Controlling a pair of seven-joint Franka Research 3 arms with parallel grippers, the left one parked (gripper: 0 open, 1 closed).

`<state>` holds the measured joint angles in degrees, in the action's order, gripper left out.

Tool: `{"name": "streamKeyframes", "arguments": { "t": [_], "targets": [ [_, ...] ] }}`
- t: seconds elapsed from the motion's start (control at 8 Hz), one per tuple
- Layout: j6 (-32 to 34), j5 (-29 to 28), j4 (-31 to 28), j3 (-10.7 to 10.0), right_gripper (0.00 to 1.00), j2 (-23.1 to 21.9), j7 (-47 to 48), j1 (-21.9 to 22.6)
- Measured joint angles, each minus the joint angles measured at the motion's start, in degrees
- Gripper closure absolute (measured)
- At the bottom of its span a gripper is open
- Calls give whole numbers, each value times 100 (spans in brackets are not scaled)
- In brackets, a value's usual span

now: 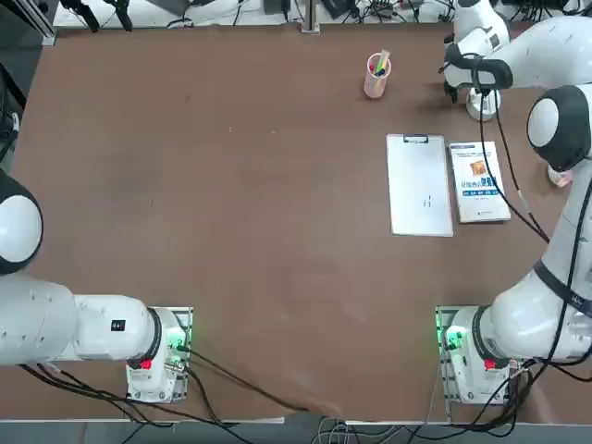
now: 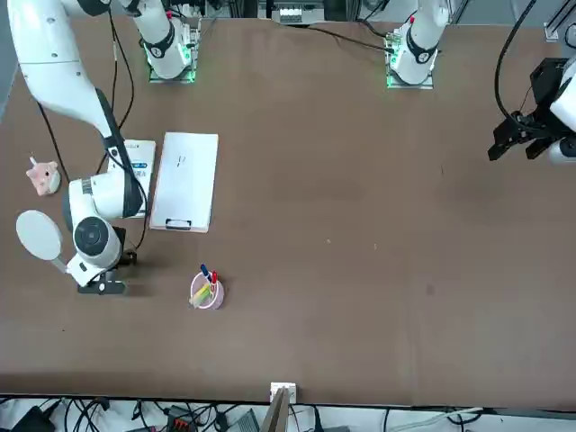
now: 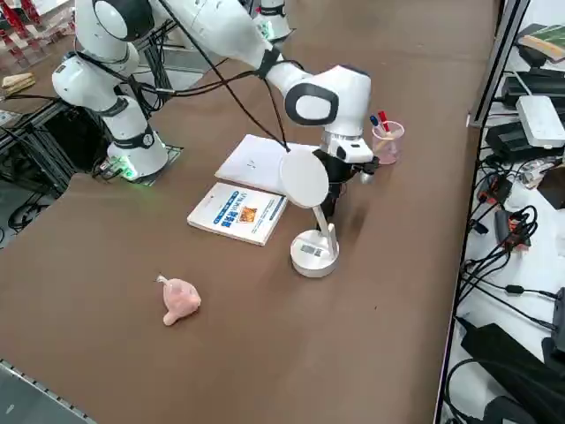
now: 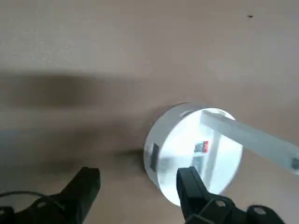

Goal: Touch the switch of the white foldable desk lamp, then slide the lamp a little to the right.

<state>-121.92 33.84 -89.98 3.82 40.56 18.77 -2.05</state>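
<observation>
In my wrist view, the right claw point(image 4: 139, 171) stands spread wide, holding nothing; one finger overlaps the round base of the white lamp point(image 4: 198, 156), though I can't tell whether they touch. I judge I'm lining up for the switch: next I need a light, careful press, then a small push rightward.

From the right side, the lamp stands upright just beside a book point(image 3: 237, 213), on the brown bench point(image 3: 353, 353); a pink plush toy point(image 3: 179, 299) lies well apart. Cables point(image 3: 523, 223) tangle beyond the edge.

Across the front, I see a clipboard point(image 2: 184, 180) and a pen cup point(image 2: 207, 291).
</observation>
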Motion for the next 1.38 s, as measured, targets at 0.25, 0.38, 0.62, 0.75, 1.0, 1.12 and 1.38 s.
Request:
{"name": "streamKeyframes", "arguments": {
  "t": [0.25,0.38,0.62,0.75,1.0,1.12,1.38],
  "targets": [
    [863,-3,511,11,0,-32,-402,91],
    [1120,-2,719,15,0,-52,-666,116],
    [1237,259,856,15,0,-57,-1274,183],
    [1242,571,856,15,0,-45,-1548,205],
    [1241,1171,858,8,0,-30,-2551,210],
    [1237,1277,897,-14,0,-28,-3270,207],
    [1240,1390,1018,-45,0,-26,-4255,194]
  ]
}}
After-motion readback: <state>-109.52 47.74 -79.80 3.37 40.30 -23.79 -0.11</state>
